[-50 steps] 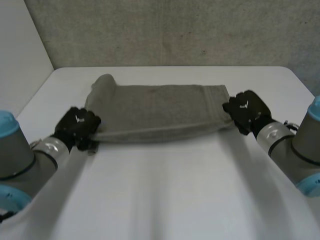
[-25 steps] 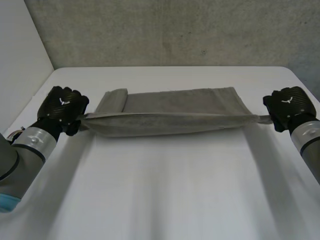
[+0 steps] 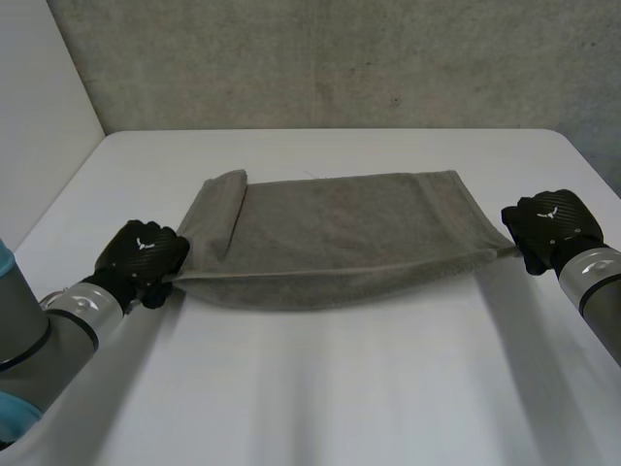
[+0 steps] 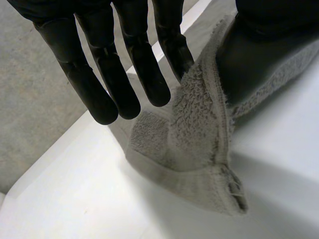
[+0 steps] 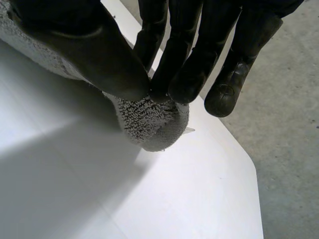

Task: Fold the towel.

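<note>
One grey towel (image 3: 340, 238) stretches across the white table (image 3: 340, 398) between two black hands. The left hand (image 3: 141, 257) pinches one end corner, and the right hand (image 3: 548, 223) pinches the opposite corner between thumb and fingers.

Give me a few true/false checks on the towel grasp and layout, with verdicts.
1. The left hand pinches the grey terry towel at its near left corner. True.
2. The right hand is open and clear of the towel. False: its thumb and fingers pinch the towel's near right corner.
3. The towel's far left corner is folded over onto the towel. True.
4. The towel hangs over the front edge of the white table. False: it sits well inside the tabletop, stretched between the two hands.
</note>
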### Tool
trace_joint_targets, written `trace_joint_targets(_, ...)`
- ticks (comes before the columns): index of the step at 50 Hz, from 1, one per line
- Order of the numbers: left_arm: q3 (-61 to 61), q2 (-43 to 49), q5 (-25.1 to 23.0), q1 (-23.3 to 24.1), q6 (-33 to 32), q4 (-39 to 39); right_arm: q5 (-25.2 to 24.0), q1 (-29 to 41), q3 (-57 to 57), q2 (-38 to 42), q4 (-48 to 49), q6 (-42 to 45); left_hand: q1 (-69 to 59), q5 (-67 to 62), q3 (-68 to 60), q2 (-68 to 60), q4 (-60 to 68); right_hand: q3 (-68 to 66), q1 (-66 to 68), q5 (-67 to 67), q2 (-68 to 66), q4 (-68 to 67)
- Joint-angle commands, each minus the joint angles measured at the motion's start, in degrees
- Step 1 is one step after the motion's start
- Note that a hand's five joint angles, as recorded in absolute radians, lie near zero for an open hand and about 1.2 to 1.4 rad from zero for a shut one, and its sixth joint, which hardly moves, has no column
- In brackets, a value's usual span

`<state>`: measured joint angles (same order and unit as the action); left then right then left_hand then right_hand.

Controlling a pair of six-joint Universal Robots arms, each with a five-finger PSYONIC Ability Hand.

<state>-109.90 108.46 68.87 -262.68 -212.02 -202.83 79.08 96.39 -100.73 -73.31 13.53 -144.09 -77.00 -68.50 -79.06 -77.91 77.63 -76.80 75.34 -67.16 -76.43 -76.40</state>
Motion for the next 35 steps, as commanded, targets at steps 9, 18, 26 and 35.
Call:
trace_joint_targets(9,-1.98,-18.96,-3.57,-4.94,0.64,7.26,-7.71,-2.95,6.59,-9.19,-21.42,7.68,-3.0,-1.5,-0.94,-2.09,2.37,-3.2,4.66,-2.84,-3.57,-3.6)
trace_joint_targets(18,-5.66,-30.85,-4.09,-6.79,0.03,13.51,-7.98,-5.78,7.92,-18.44,-27.57,8.91,-3.0,-1.5,-0.94,-2.09,2.37,-3.2,4.66,-2.84,-3.57,-3.6)
trace_joint_targets(26,-7.52,-27.97,-4.18,-7.14,-3.48,14.57,-8.42,-5.87,7.66,-18.01,-32.16,13.65,-3.0,-1.5,-0.94,-2.09,2.37,-3.2,4.66,-2.84,-3.57,-3.6)
trace_joint_targets(35,-5.5,-19.96,-4.62,-7.4,-9.56,13.69,-8.24,-5.69,10.47,-9.39,-31.9,16.12,-3.0,-1.5,-0.94,-2.09,2.37,-3.2,4.66,-2.84,-3.57,-3.6)
